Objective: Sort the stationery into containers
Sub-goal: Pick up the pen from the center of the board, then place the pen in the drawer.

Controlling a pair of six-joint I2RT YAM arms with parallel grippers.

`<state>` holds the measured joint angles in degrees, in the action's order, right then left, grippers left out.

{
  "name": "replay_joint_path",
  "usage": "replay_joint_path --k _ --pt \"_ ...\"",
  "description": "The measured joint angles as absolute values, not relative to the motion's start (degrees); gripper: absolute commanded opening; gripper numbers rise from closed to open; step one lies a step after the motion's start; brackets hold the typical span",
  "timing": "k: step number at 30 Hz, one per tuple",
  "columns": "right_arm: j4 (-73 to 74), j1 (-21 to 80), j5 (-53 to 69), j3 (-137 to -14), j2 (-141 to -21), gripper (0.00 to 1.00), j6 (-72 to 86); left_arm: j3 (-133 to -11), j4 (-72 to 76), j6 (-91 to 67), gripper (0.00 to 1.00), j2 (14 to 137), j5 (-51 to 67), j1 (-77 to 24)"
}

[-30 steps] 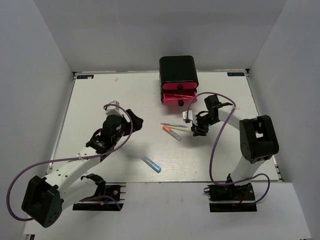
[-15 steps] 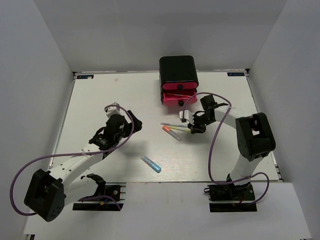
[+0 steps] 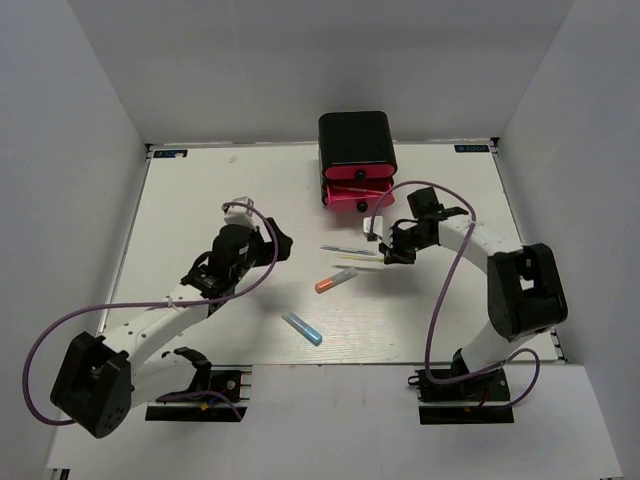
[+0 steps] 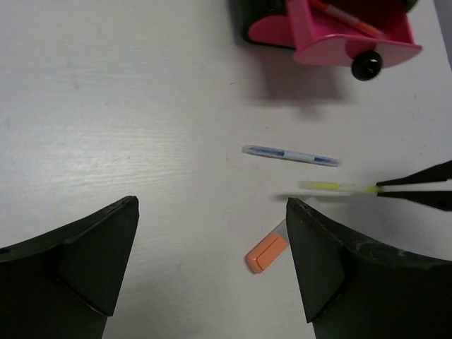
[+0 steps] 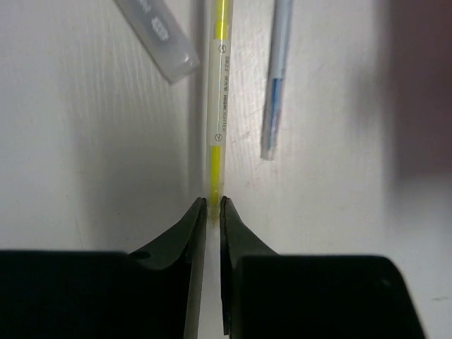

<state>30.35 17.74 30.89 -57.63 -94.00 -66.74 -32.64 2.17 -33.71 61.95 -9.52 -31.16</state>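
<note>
The left gripper [image 3: 270,241] hangs over the left half of the counter [image 3: 190,200] with its fingers spread wide and nothing between them. It looks parked out of the way, and its camera looks across the work area.

One blue marker [image 3: 301,327] lies alone toward the middle of the near edge, well apart from the rest and probably waiting its turn. One orange marker [image 4: 267,253] with a grey end lies slanted near the counter's centre. Just beyond it, toward the far edge, one blue pen [image 4: 289,155] lies flat, and one yellow pen [image 5: 217,92] lies beside it, roughly parallel.

The black box [image 3: 356,138] sits against the middle of the far edge. Two pink drawers show from above, stepped out toward the arms. A third I cannot pick out. The lower open drawer [image 4: 353,46] holds one red pen [image 4: 346,18], so pens seem to belong there.

The right gripper [image 5: 213,206] is pinched almost closed on the very end of the yellow pen. I judge the end grip is meant to let the long shaft swing into the drawer. A faint shadow beneath suggests the pen is raised off the surface, though I cannot be certain.
</note>
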Motion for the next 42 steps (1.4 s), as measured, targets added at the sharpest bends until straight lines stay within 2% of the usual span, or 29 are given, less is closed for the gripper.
replay_joint_path --k 5,10,22,29,34,37,38,39,42 --pt "29.7 17.6 32.9 -61.1 -87.9 0.0 -62.6 -32.9 9.1 -23.9 0.85 68.0 -1.6 -31.2" --pt "26.7 17.2 31.4 -68.8 -86.6 0.0 -62.0 -35.4 9.5 -15.0 0.85 73.9 3.9 -31.2" --pt "25.5 15.0 24.3 -82.7 -97.6 0.02 -70.2 -35.9 13.8 -8.3 0.83 74.6 8.3 -31.2" --pt "26.7 15.0 23.0 -85.8 -103.1 0.05 -74.3 -35.3 15.4 -5.5 0.83 73.6 9.1 -31.6" --pt "28.4 15.1 22.8 -87.6 -104.7 0.1 -76.3 -35.3 15.6 -3.9 0.83 73.4 10.0 -31.6" --pt "28.7 15.1 22.8 -87.7 -105.1 0.23 -77.3 -35.3 15.9 -2.9 0.83 73.4 10.9 -31.6" --pt "28.9 15.1 22.8 -87.9 -105.3 0.34 -77.6 -35.3 16.1 -2.3 0.83 73.5 11.4 -31.6" --pt "29.3 15.1 22.8 -88.2 -105.6 0.38 -77.8 -35.3 16.4 -1.8 0.83 73.7 11.9 -31.6" --pt "30.1 15.1 22.9 -89.7 -106.5 0.42 -78.2 -36.5 16.5 0.9 0.83 75.3 13.6 -32.0"
